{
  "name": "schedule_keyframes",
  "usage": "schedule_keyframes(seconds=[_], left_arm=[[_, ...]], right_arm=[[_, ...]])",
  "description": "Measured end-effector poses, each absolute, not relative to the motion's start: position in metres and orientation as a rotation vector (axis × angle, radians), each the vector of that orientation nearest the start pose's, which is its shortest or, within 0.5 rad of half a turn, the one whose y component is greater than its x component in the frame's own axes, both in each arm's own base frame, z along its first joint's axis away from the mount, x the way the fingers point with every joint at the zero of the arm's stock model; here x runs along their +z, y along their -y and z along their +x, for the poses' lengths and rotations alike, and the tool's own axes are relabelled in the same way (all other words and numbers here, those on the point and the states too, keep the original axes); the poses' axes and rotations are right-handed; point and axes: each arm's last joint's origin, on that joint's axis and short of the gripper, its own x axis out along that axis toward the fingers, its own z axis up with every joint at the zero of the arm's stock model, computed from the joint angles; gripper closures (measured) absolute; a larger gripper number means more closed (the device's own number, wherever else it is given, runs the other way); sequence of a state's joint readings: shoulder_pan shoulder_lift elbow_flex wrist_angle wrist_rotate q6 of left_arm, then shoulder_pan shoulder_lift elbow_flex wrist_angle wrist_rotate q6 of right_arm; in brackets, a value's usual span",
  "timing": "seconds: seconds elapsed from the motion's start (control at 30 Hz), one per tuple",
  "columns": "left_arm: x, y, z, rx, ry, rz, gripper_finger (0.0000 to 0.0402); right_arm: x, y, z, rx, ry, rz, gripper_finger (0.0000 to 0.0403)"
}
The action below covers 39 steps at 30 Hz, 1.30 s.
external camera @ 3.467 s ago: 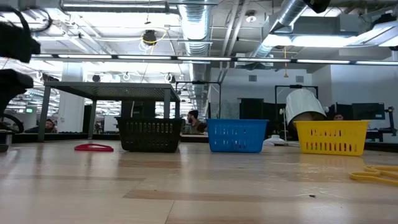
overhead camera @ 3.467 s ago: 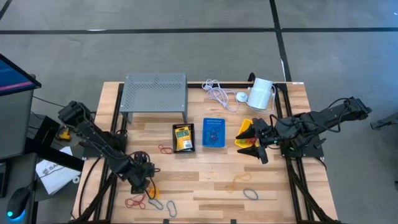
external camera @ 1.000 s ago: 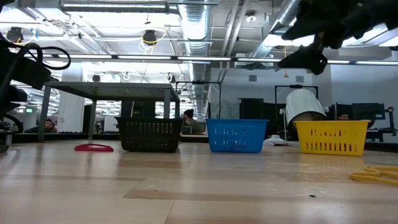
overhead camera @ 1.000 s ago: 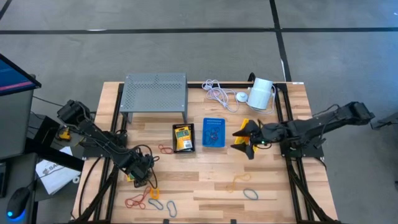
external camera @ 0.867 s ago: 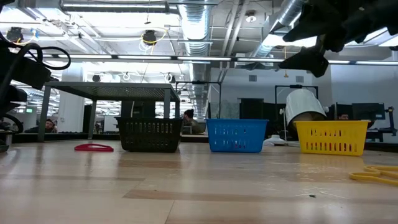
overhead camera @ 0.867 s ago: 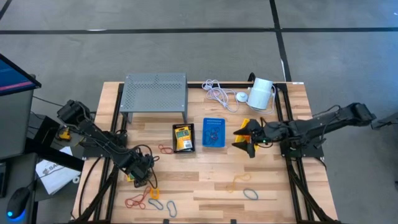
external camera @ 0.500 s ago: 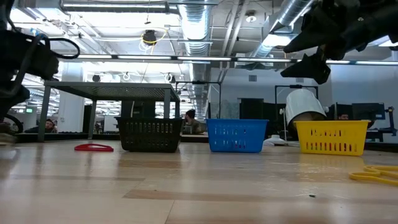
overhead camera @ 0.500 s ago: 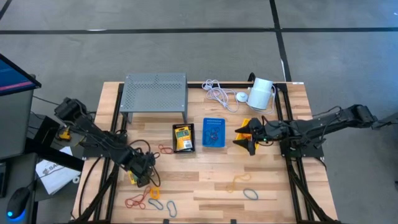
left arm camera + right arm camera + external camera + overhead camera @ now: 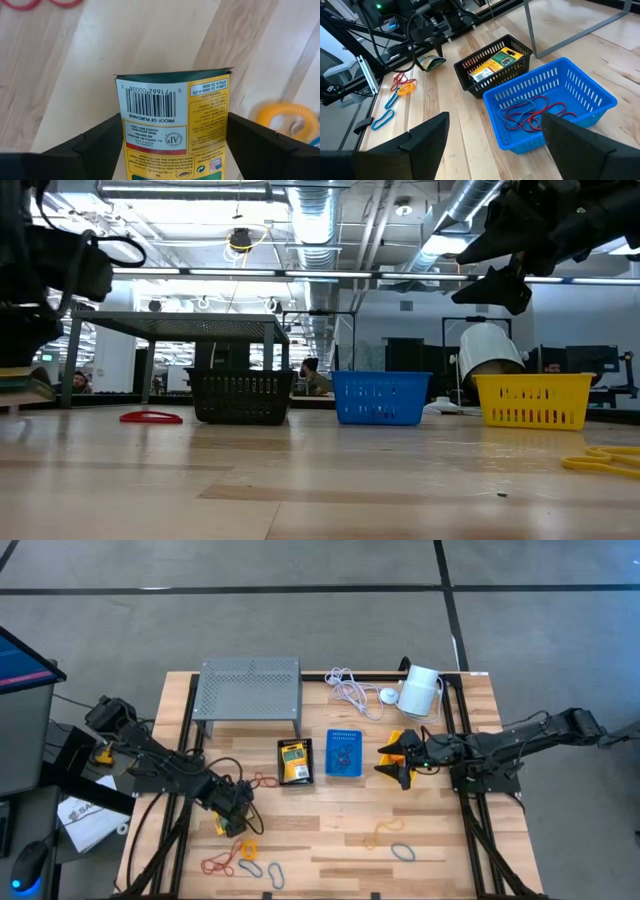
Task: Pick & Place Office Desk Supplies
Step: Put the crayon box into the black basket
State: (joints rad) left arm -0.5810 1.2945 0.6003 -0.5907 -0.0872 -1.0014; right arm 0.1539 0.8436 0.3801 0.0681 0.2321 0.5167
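Fingers [image 9: 95,142] of my left gripper [image 9: 232,815] are clamped on a yellow card packet [image 9: 172,127], barcode end outward, as my left wrist view shows plainly; from the high view the packet is only a yellow sliver under the gripper. Below it on the table [image 9: 330,815], toward 6 o'clock, lie an orange loop [image 9: 247,850], a red loop [image 9: 216,864] and blue loops [image 9: 251,868]; the wrist view catches the orange one [image 9: 285,120] beside the packet. More loops lie at the near right: an orange loop pair [image 9: 385,831] and a grey-blue loop [image 9: 402,852].

Toward 1 to 2 o'clock from my left gripper sits a red loop pair [image 9: 266,780], then the black bin [image 9: 295,761] with yellow packets inside. At its 3 o'clock stands the blue bin [image 9: 344,753]; my right wrist view shows the red and blue loops [image 9: 532,112] lying in it.

My right gripper [image 9: 398,762] hangs above the table, jaws wide apart and holding nothing, between the blue bin and the yellow bin [image 9: 532,400], which the high view mostly hides under the arm. Farthest back stand a grey mesh stand [image 9: 250,687], a white cable [image 9: 350,690] and a white cylinder [image 9: 420,690].
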Motion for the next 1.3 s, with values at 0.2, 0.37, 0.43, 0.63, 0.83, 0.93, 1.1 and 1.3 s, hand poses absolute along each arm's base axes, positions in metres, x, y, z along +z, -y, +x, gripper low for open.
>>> schedule_keyframes(seconds=[0.2,0.37,0.43,0.63,0.83,0.93,1.1,1.3], left_arm=[[0.156,0.102,0.180,0.214,-1.231,-0.468,0.0083],[0.159,0.096,0.188,0.206,-1.175,-0.501,0.0085],[0.162,0.092,0.190,0.210,-1.154,-0.518,0.0086],[0.182,0.080,0.188,0.203,-1.045,-0.560,0.0085],[0.204,0.061,0.184,0.253,-0.879,-0.614,0.0088],[0.211,0.050,0.188,0.261,-0.807,-0.625,0.0088],[0.217,0.030,0.204,0.258,-0.688,-0.601,0.0091],[0.214,0.000,0.217,0.311,-0.637,-0.613,0.0091]], right_arm=[[0.208,-0.021,0.178,-0.174,-0.358,0.430,0.0094],[0.208,-0.021,0.178,-0.171,-0.360,0.415,0.0094],[0.208,-0.021,0.178,-0.169,-0.360,0.415,0.0094],[0.208,-0.021,0.178,-0.159,-0.363,0.414,0.0094],[0.209,-0.022,0.178,-0.144,-0.357,0.410,0.0094],[0.212,-0.022,0.179,-0.131,-0.332,0.395,0.0094],[0.212,-0.022,0.180,-0.127,-0.325,0.386,0.0094],[0.212,-0.022,0.180,-0.127,-0.325,0.386,0.0094]])
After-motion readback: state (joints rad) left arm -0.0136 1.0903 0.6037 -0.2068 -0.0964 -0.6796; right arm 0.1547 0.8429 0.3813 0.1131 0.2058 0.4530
